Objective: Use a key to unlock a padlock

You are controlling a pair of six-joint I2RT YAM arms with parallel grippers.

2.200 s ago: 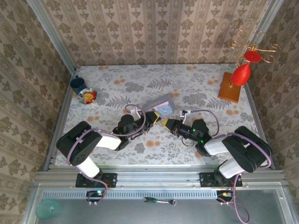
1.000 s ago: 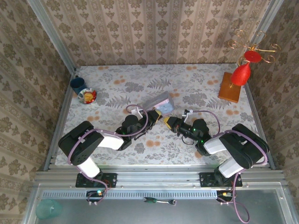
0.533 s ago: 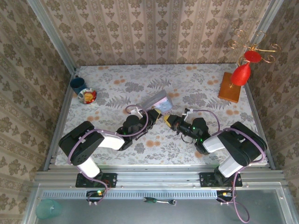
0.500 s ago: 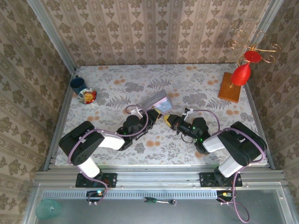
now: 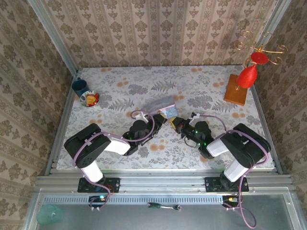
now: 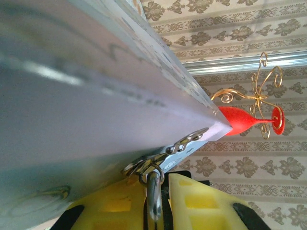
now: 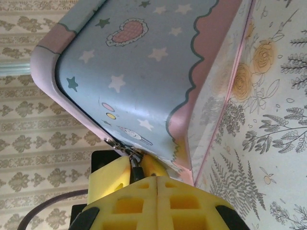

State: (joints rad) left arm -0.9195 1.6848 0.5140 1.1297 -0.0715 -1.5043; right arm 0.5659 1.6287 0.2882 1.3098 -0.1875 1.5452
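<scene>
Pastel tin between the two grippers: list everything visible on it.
The tin is a rectangular box with rounded corners, looks painted metal: pale blue face with white stars, a heart and cartoon prints, pink scalloped border, pink side. It seems tilted, one long edge on the floral table. At one corner hang a metal ring and chain links; a thin metal piece hooked there sits between the yellow fingers of the left gripper. The shut right gripper is close by the same corner.
</scene>
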